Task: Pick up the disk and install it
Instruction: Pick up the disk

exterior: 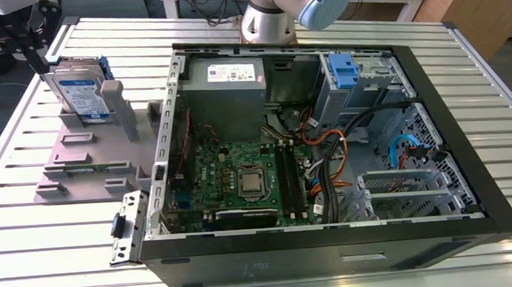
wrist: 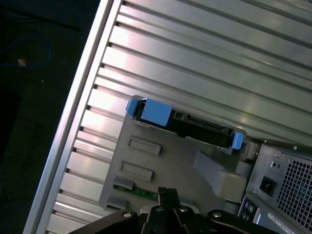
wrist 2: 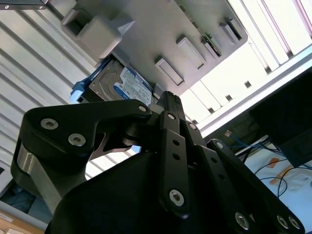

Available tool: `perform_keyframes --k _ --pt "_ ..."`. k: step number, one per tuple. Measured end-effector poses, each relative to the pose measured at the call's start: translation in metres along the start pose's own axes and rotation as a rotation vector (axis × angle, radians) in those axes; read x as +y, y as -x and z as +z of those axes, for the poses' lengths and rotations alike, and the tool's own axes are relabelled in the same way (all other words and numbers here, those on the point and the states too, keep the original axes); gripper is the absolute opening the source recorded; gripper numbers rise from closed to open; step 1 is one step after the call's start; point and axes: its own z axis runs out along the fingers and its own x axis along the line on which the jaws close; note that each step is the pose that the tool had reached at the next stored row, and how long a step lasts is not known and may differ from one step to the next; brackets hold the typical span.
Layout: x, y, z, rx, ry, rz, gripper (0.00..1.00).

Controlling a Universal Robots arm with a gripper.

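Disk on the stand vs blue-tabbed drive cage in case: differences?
Place: the disk stands outside the case, on the grey stand; the drive cage sits inside it, near the power supply. Look: the disk shows a white-and-blue label; the drive cage is bare metal with a blue tab. Both: silver with blue plastic.

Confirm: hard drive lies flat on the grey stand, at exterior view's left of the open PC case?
Not flat. The hard drive stands upright on edge on the grey stand, at the exterior view's left of the open PC case; the exterior view shows it.
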Motion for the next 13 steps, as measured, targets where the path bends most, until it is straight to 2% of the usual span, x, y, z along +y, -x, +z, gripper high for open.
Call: perform_keyframes --k 13 --pt "0.0000 0.0000 0.0000 -0.0001 0.0006 -0.022 0.11"
